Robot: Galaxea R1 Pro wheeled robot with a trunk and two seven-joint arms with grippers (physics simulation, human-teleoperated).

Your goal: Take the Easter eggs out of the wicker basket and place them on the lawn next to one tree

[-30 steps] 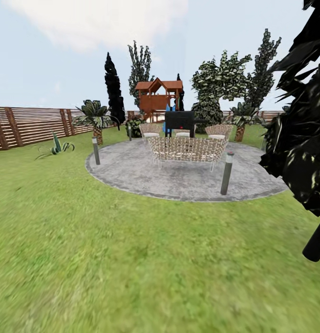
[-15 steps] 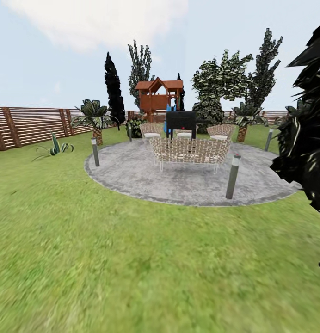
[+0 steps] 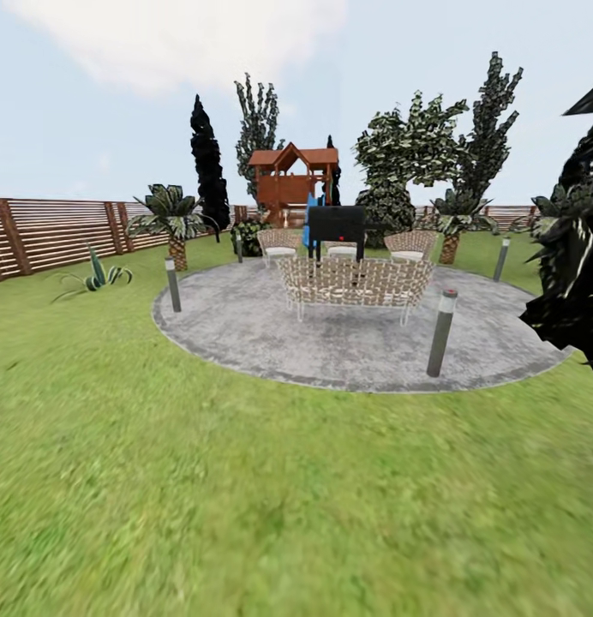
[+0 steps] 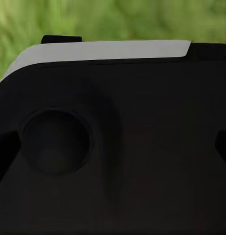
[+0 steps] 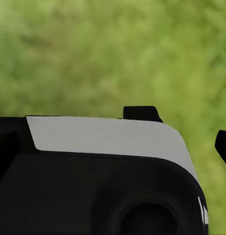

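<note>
The lawn (image 3: 202,480) spreads across the foreground; each wrist view has blurred grass behind a black housing (either tool's opening cannot be told). Farther off lies a round paved patio (image 3: 348,330) with a wicker sofa (image 3: 355,283), then trees (image 3: 408,150) and the fence (image 3: 56,231).

A paved circle (image 3: 348,343) lies on the lawn (image 3: 245,497), a wicker bench (image 3: 355,283) at its middle; the fence (image 3: 56,231) runs along the lawn's far left edge.
</note>
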